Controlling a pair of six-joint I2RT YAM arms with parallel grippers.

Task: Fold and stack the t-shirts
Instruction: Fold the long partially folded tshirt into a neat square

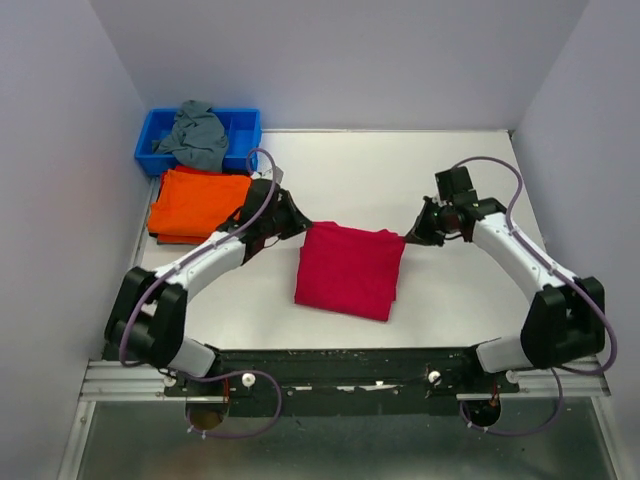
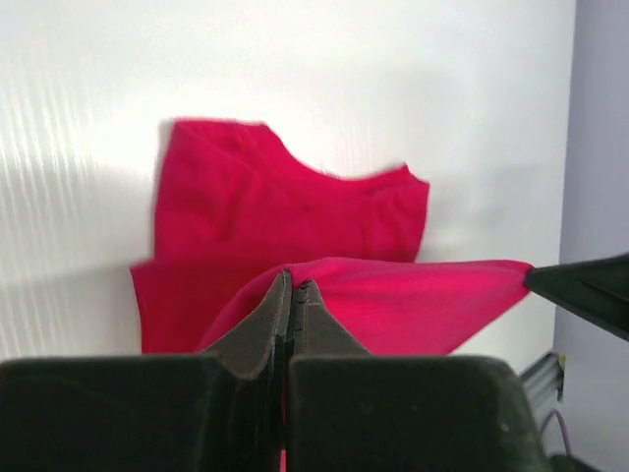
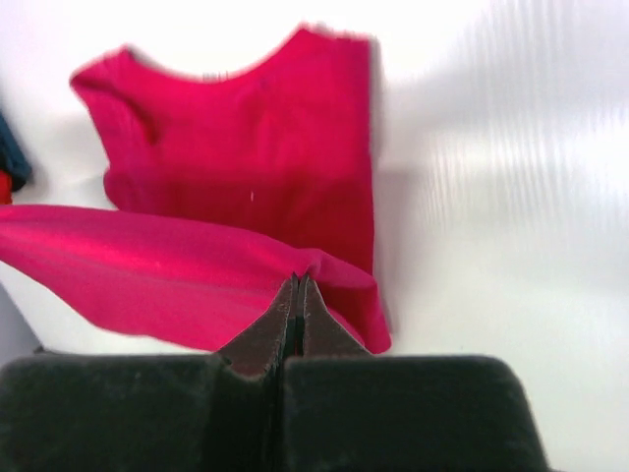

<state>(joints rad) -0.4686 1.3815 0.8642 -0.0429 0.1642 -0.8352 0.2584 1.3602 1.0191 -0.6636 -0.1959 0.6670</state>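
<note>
A red t-shirt (image 1: 350, 268) lies partly folded on the white table in the middle. My left gripper (image 1: 300, 222) is shut on its far left corner; in the left wrist view the fingertips pinch the raised red edge (image 2: 393, 300) at my left gripper (image 2: 293, 288). My right gripper (image 1: 410, 235) is shut on the far right corner; in the right wrist view the red edge (image 3: 157, 270) is lifted at my right gripper (image 3: 297, 283). The held edge hangs taut between both grippers above the rest of the shirt. A folded orange t-shirt (image 1: 198, 203) lies at the left.
A blue bin (image 1: 240, 130) at the back left holds a crumpled grey-green garment (image 1: 197, 135). Purple walls close in the left, back and right. The arms' base rail (image 1: 340, 375) runs along the near edge.
</note>
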